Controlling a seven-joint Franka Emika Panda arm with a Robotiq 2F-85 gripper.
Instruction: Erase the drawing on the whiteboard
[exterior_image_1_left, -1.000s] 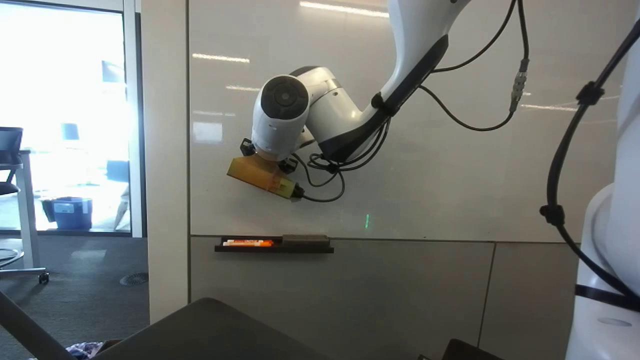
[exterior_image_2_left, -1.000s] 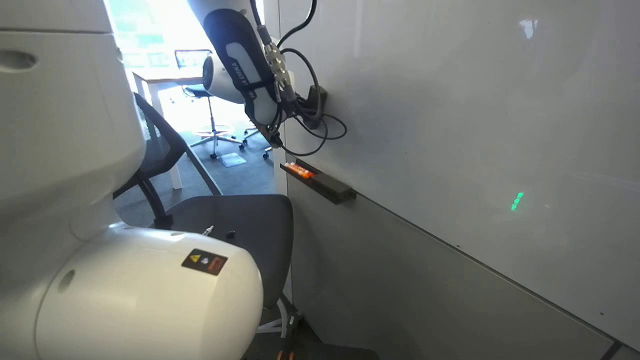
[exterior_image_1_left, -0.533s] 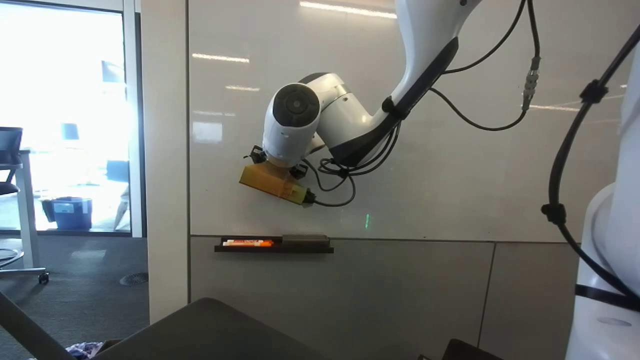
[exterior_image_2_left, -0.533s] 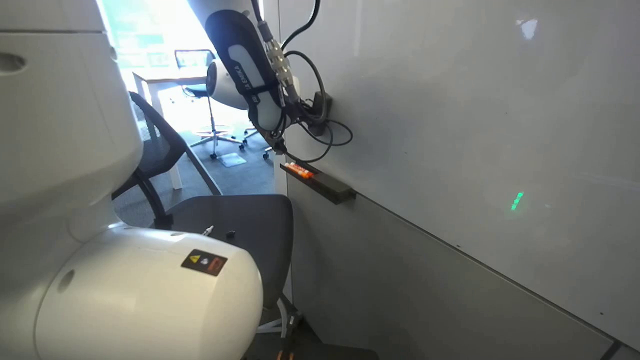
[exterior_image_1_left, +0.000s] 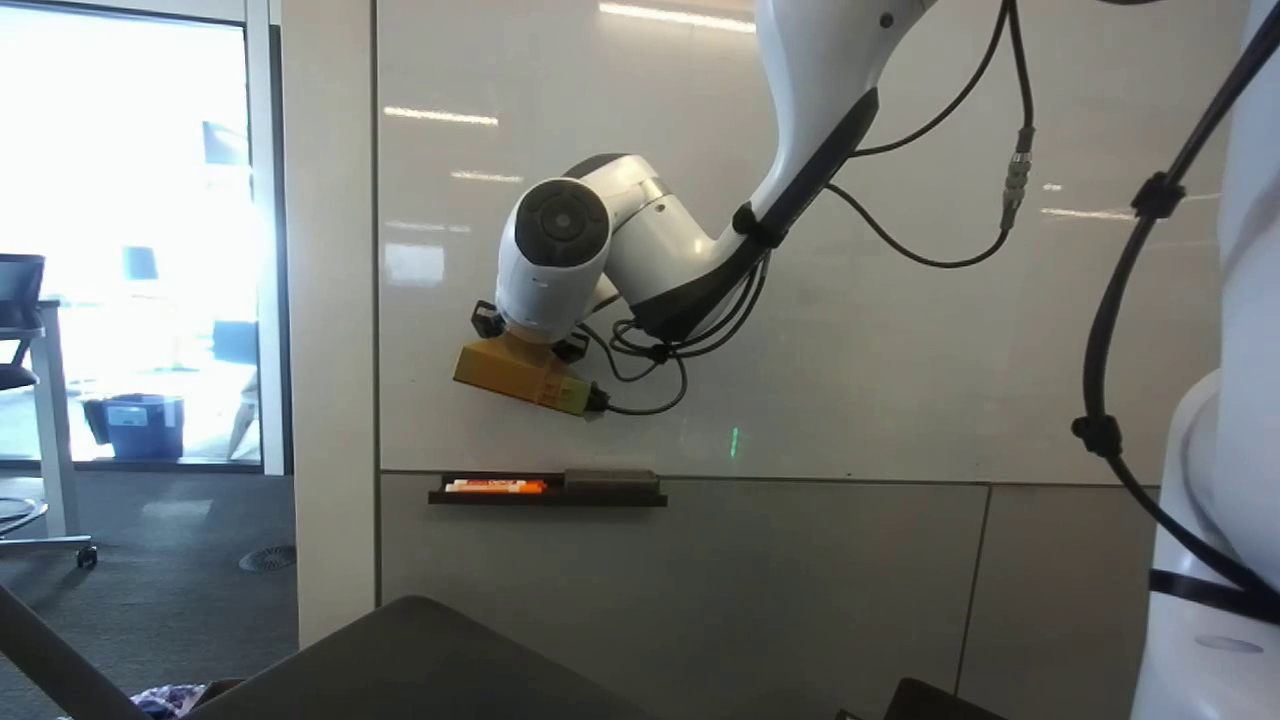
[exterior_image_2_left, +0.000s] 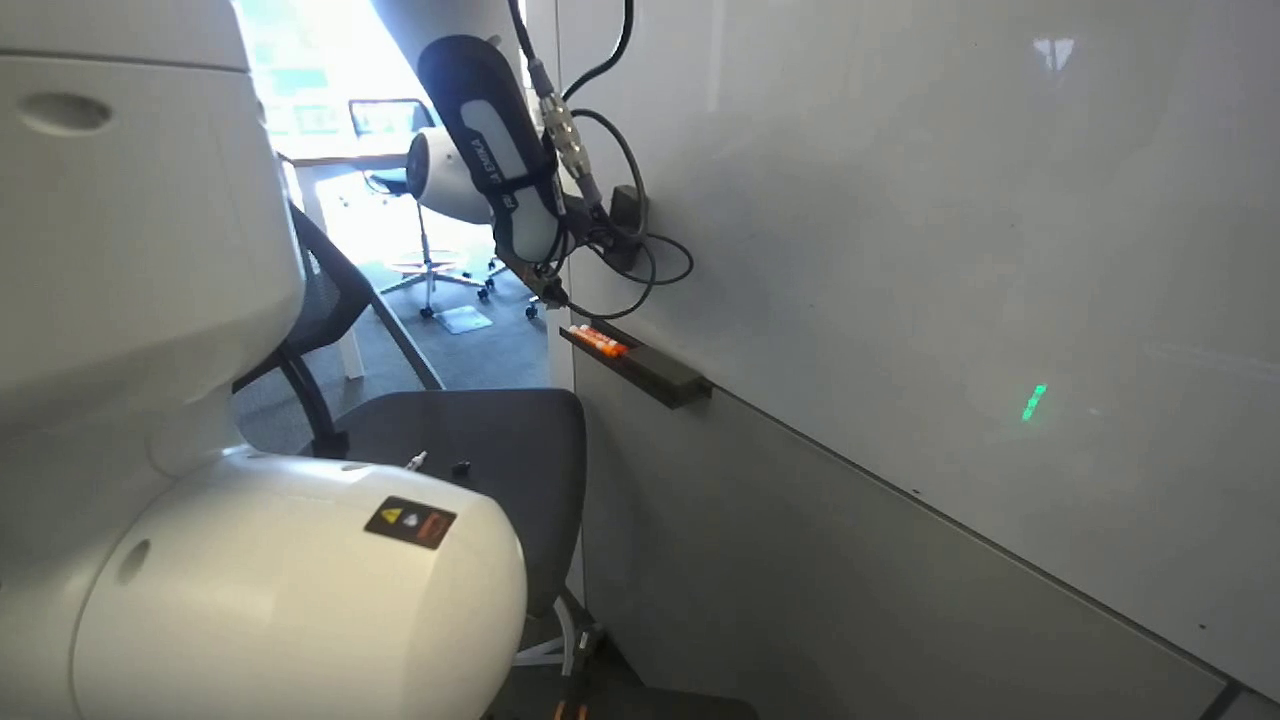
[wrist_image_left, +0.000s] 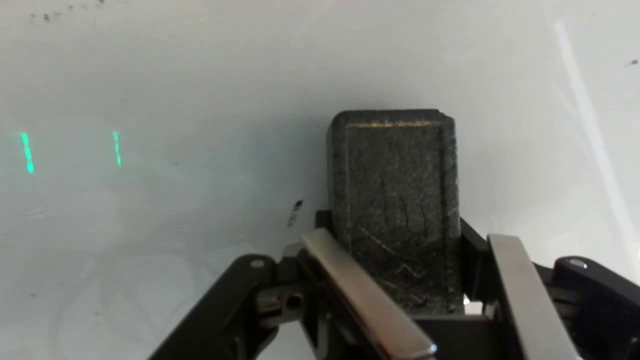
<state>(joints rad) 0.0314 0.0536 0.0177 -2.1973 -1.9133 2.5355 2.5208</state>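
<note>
The whiteboard (exterior_image_1_left: 900, 350) is a glossy white wall panel, also in an exterior view (exterior_image_2_left: 860, 250) and behind everything in the wrist view (wrist_image_left: 200, 75). A short green stroke (exterior_image_1_left: 734, 442) is low on it; it also shows in an exterior view (exterior_image_2_left: 1034, 402). The wrist view shows two green strokes, both on the left (wrist_image_left: 27, 152). My gripper (wrist_image_left: 395, 230) is shut on a dark grey block eraser (wrist_image_left: 395, 170), held against or close to the board; contact cannot be told. The eraser shows partly behind the arm in an exterior view (exterior_image_2_left: 628, 220). A black smudge (wrist_image_left: 295, 213) is beside it.
A black tray (exterior_image_1_left: 548, 497) below the board holds orange markers (exterior_image_1_left: 497, 486) and a dark block (exterior_image_1_left: 610, 479). A dark grey panel (exterior_image_1_left: 750, 580) is below. A chair (exterior_image_2_left: 480, 430) stands near the arm. Cables (exterior_image_1_left: 650, 405) hang from the wrist.
The arm with the eraser first moved right and down in an exterior view, then back left, ending slightly lower than at the start. The green stroke has not visibly changed.
</note>
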